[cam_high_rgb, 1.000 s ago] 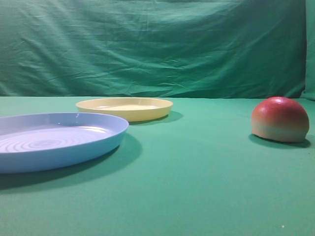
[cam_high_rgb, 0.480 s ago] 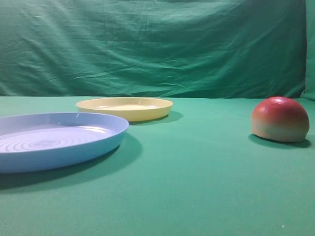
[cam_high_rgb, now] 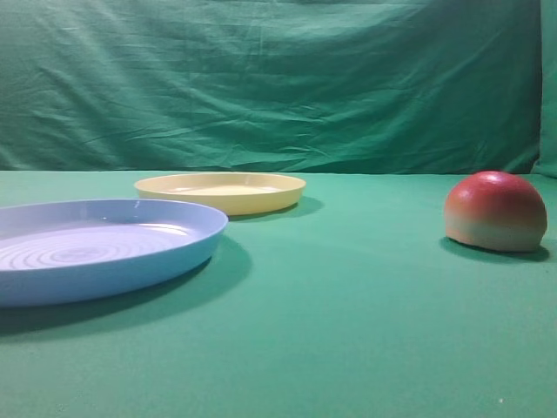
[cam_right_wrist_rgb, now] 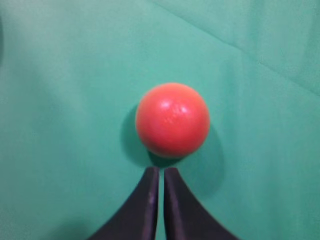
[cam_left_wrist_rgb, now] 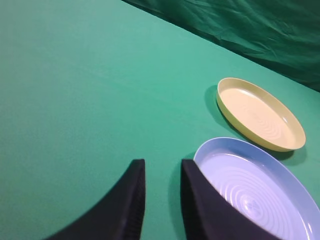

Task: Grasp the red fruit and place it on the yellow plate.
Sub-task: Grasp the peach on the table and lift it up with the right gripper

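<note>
The red fruit rests dome-up on the green cloth at the right of the exterior view, red on top and pale at its base. From above it shows as a red ball just ahead of my right gripper, which is shut and empty, its tips short of the fruit. The yellow plate lies at the back left, empty, and also appears in the left wrist view. My left gripper hangs open over the cloth, holding nothing. Neither gripper shows in the exterior view.
A larger light-blue plate with concentric rings sits front left, beside the yellow one; in the left wrist view the blue plate is partly behind my right-hand finger. A green cloth backdrop closes the far side.
</note>
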`<action>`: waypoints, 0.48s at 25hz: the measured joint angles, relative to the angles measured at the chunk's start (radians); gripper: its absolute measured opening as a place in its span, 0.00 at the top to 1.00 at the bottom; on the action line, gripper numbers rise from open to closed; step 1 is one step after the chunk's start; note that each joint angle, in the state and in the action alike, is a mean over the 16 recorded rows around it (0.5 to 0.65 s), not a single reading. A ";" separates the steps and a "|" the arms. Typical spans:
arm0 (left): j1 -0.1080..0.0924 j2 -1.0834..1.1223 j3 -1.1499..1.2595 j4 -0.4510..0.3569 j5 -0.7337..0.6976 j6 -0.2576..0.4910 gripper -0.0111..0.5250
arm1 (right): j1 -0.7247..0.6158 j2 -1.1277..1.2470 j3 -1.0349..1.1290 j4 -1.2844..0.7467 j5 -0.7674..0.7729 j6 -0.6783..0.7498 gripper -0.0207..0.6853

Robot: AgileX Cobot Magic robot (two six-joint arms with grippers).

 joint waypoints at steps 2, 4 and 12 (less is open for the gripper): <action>0.000 0.000 0.000 0.000 0.000 0.000 0.69 | 0.015 0.048 -0.015 -0.008 -0.022 0.005 0.68; 0.000 0.000 0.000 0.000 0.000 0.000 0.69 | 0.026 0.093 -0.027 -0.012 -0.043 0.007 0.57; 0.000 0.000 0.000 0.000 0.000 0.000 0.69 | 0.035 0.255 -0.050 -0.027 -0.128 0.011 0.14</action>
